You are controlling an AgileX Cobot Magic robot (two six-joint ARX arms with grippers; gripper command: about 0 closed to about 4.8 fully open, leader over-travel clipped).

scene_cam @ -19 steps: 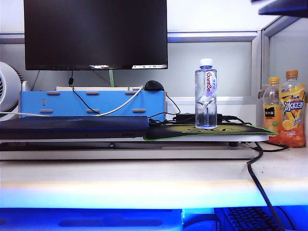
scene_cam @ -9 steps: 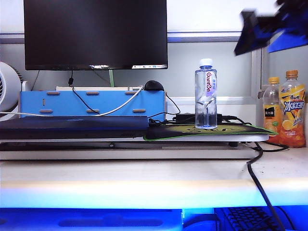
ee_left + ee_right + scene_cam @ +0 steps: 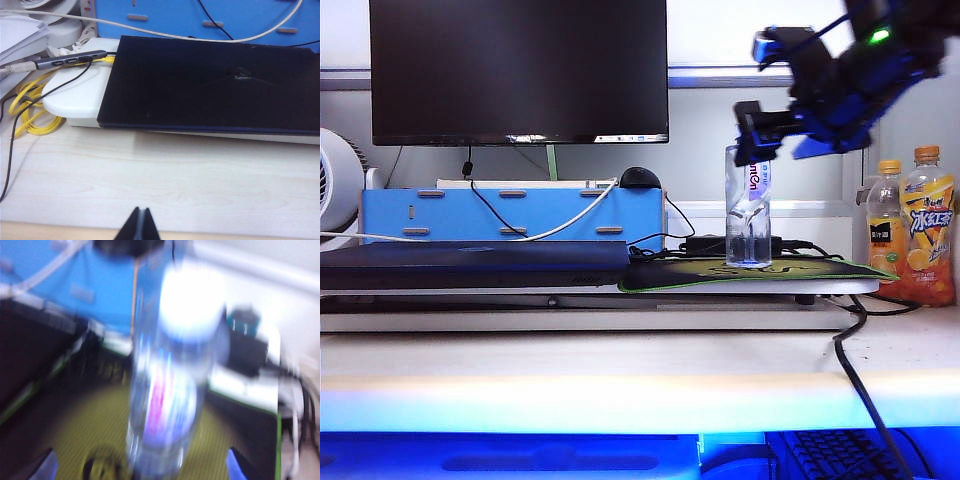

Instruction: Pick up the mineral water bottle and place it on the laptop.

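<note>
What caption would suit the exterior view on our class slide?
Open right end effector arrives above the upright mineral water bottle on the mouse mat; laptop waits alongside.

Bottle (image 3: 748, 205): cap and neck hidden behind the right gripper (image 3: 760, 95) in the exterior view; blurred throughout in the right wrist view, label lettering unreadable.
Right gripper: fingertips (image 3: 42, 467) cut by the frame edge in its wrist view, only two blue tips showing, wide apart; arm cut off by the exterior view's top right corner.
Left gripper (image 3: 139, 226): only the dark closed tips show at the frame edge.
Laptop (image 3: 210, 85): right end cut off in the left wrist view.
Monitor (image 3: 518, 70): top cropped.
</note>
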